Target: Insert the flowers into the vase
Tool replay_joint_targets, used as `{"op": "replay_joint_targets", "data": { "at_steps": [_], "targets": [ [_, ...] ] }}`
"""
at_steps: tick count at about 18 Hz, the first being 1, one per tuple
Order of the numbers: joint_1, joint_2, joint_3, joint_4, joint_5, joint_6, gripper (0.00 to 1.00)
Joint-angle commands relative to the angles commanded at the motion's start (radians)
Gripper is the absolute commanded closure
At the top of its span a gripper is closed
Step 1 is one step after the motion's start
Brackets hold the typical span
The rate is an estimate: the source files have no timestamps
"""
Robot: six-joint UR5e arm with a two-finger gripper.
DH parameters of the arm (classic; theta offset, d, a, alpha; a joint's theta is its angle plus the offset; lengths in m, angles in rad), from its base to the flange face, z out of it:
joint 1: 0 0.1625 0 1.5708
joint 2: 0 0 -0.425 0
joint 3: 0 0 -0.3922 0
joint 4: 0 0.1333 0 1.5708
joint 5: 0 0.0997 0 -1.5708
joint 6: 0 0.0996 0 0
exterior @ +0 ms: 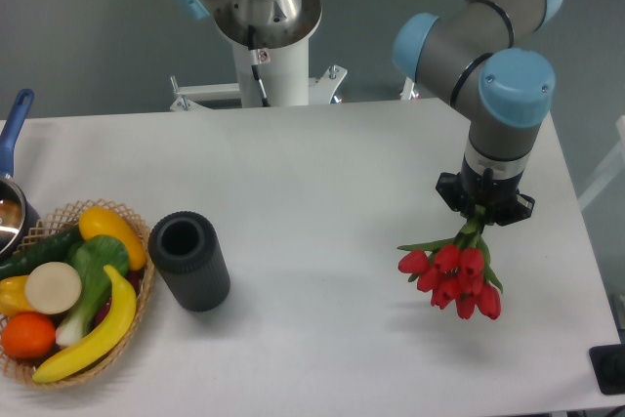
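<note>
A bunch of red tulip flowers (454, 278) hangs at the right of the table, buds lowermost, a little above the white surface with its shadow below. My gripper (478, 223) points down from the arm's wrist and is shut on the green stems; its fingers are mostly hidden by the wrist body and the leaves. The vase (188, 260), a dark grey ribbed cylinder with an open round mouth, stands upright at the left of the table, far from the gripper and beside the basket.
A wicker basket (137, 314) with bananas, a yellow pepper, an orange and a leafy vegetable sits at the left edge, touching the vase's side. A blue-handled pot (14, 151) pokes in at far left. The robot's white base (262, 61) stands at the back.
</note>
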Motion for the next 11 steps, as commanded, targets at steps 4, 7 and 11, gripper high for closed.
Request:
{"op": "replay_joint_targets", "data": {
  "at_steps": [4,7,11],
  "targets": [
    [-0.003,0.006,-0.002,0.0,-0.003,-0.003,0.99],
    [-0.008,0.008,-0.003,0.003,-0.018,-0.008,1.0],
    [-0.018,0.037,0.0,0.012,-0.196,-0.012,1.0]
  ]
}}
